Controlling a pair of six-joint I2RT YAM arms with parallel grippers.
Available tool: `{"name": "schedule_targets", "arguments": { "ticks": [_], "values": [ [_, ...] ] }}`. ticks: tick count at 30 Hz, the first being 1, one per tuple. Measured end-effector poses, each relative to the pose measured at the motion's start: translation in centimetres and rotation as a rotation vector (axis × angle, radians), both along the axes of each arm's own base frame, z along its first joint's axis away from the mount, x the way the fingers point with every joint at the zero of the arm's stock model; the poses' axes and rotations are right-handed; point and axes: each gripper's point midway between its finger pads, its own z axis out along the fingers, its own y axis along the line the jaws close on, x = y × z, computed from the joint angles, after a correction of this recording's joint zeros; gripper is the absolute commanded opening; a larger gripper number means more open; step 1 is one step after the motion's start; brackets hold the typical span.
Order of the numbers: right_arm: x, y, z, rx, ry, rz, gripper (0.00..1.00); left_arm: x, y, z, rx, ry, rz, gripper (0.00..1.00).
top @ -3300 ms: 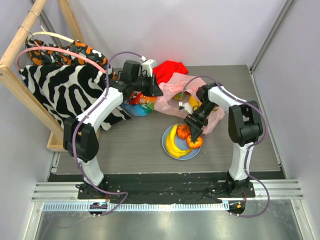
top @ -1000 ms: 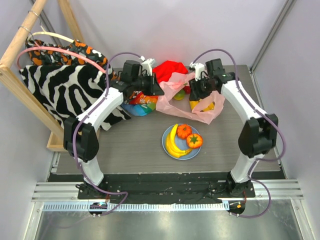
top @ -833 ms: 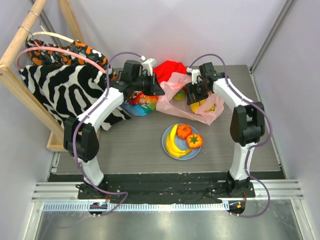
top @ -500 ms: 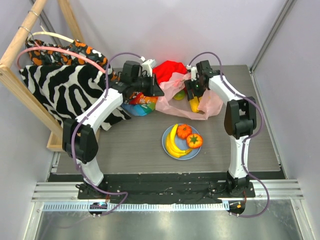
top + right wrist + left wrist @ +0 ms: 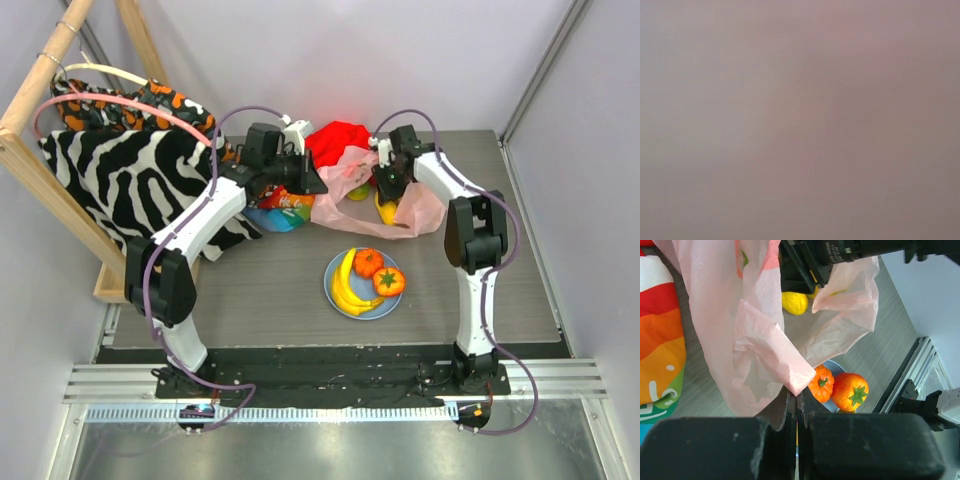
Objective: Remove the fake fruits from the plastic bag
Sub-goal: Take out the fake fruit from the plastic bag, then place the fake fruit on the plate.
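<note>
The pink plastic bag (image 5: 413, 203) lies at the back of the table, and my left gripper (image 5: 318, 183) is shut on its left edge, lifting it. The left wrist view shows the pinched bag corner (image 5: 799, 381) between the fingers of my left gripper (image 5: 797, 395). My right gripper (image 5: 385, 188) reaches into the bag's mouth; its jaws are hidden, and pink film fills the right wrist view. A yellow fruit (image 5: 794, 302) lies in the bag just under it, beside a green fruit (image 5: 356, 190). The banana bunch (image 5: 345, 283), a small orange fruit (image 5: 367, 262) and the orange-red fruit (image 5: 389, 282) lie outside the bag.
Those three fruits rest on a light-blue plate (image 5: 394, 305) in front of the bag. A red cloth (image 5: 340, 138) lies behind the bag. A rainbow-striped cloth (image 5: 660, 355) sits to its left. A zebra-print cloth (image 5: 120, 175) hangs on a wooden rack (image 5: 40, 80) at far left.
My right gripper has moved back from over the plate into the bag's mouth. The left gripper has kept its hold on the bag edge without moving.
</note>
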Motion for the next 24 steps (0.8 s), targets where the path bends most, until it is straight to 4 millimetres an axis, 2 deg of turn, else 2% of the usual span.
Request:
{"name": "schedule_targets", "arguments": {
  "ticks": [2,5,8,9,13,16,19,24],
  "values": [
    [-0.5,0.3,0.8,0.022,0.005,0.023,0.01,0.0,0.0,0.0,0.0,0.0,0.0,0.0],
    [-1.9,0.7,3.6,0.063,-0.005,0.058,0.02,0.1,0.0,0.1,-0.002,-0.002,0.001,0.0],
    [-3.6,1.3,7.9,0.118,-0.052,0.099,0.01,0.2,-0.1,0.3,-0.005,-0.005,0.002,0.0],
    [-4.4,1.5,9.9,0.142,-0.08,0.117,0.01,0.2,-0.1,0.4,-0.007,-0.007,0.002,0.0],
    [-7.7,2.3,15.5,0.233,-0.161,0.186,0.01,0.4,-0.2,0.8,-0.011,-0.015,0.002,0.0],
    [-11.3,3.2,17.9,0.309,-0.176,0.276,0.01,0.6,-0.3,1.0,-0.014,-0.022,0.002,0.0],
    [-15.9,4.3,18.1,0.375,-0.124,0.381,0.01,0.8,-0.4,1.1,-0.015,-0.025,0.002,0.0],
    [-23.2,7.3,14.6,0.442,0.105,0.525,0.01,0.8,-0.4,1.2,-0.016,-0.028,0.002,0.0]
  ]
}}
